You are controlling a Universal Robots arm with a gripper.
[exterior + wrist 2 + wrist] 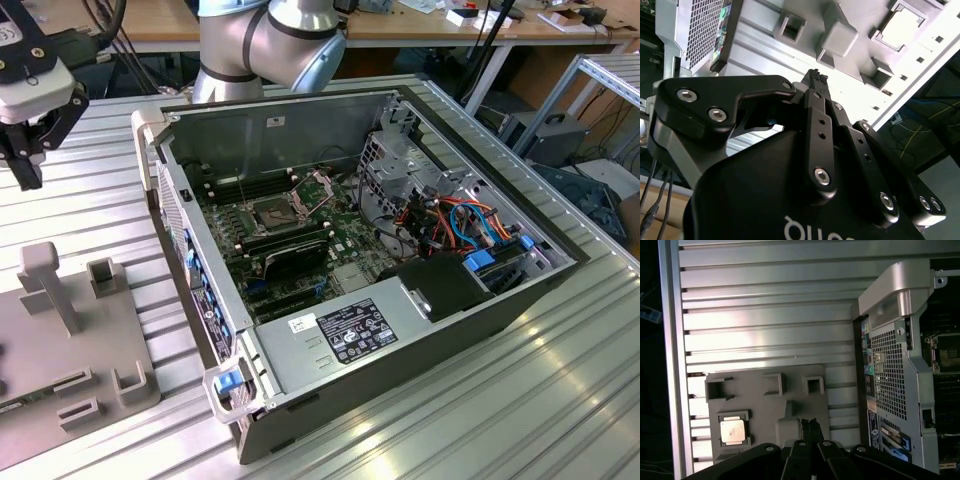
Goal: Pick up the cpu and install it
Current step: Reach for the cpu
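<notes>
Looking across the bench, we find the gripper [27,172] hanging at the exterior view's far left, above the ribbed aluminium table [520,420] and clear of it. Its two black fingers are pressed together with nothing between them. Both wrist views show the fingertips [813,76] meeting in one narrow point.

We see the cpu [733,431] lying flat, silver top up, in a square pocket of the grey fixture plate [765,405], with nothing touching it. The second wrist view shows the cpu [901,25] seated in that same pocket. The gripper [810,423] is over the plate but apart from the chip. In the first wrist view, the plate's upright post [787,421] stands between the chip and the fingertips.

In the exterior view the fixture plate [100,370] rests on the table at the near left, just beside the computer case [400,320]. The case lies on its side with its panel off, so we look down on the motherboard. Toward the case's far left we see the socket [272,212], its hinged metal frame [322,185] swung up and open. The long black memory sticks [292,250] sit just near of the socket. The arm [270,40] rises on the far side of the case.
</notes>
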